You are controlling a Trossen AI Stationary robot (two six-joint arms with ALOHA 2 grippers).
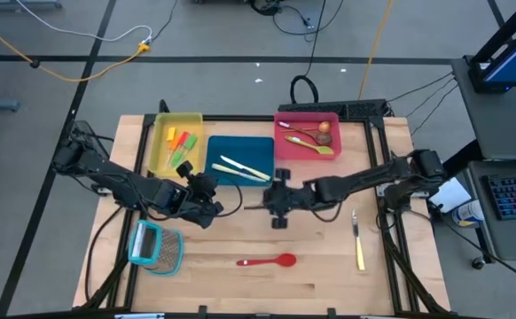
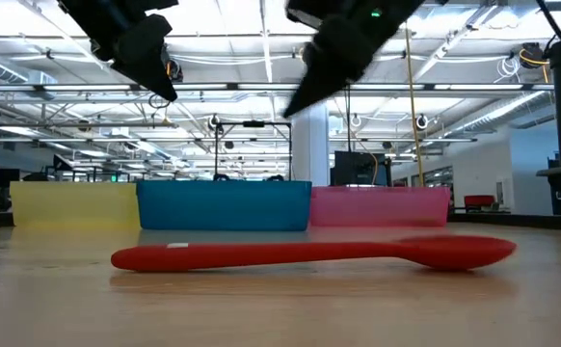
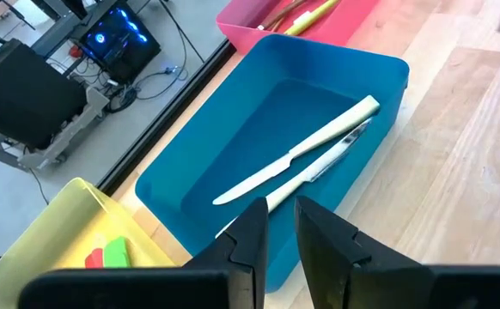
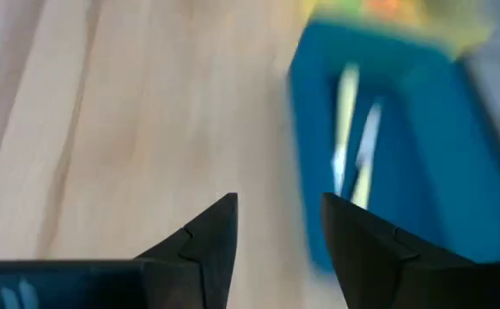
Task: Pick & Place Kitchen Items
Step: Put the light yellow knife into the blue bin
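Right end effector [image 1: 278, 219], empty and parted, hovers mid-surface; red spoon [image 1: 267, 260] lies just nearer the front edge, long axis left-right.

A grey floor [image 1: 222, 35] is seen around the wooden table [image 1: 311, 275], crossed by yellow and black cables [image 1: 89, 53]. A keyboard [image 1: 511, 195] is placed on a side desk. Rows of ceiling lights [image 2: 261, 19] and steel trusses are visible across a large open hall.
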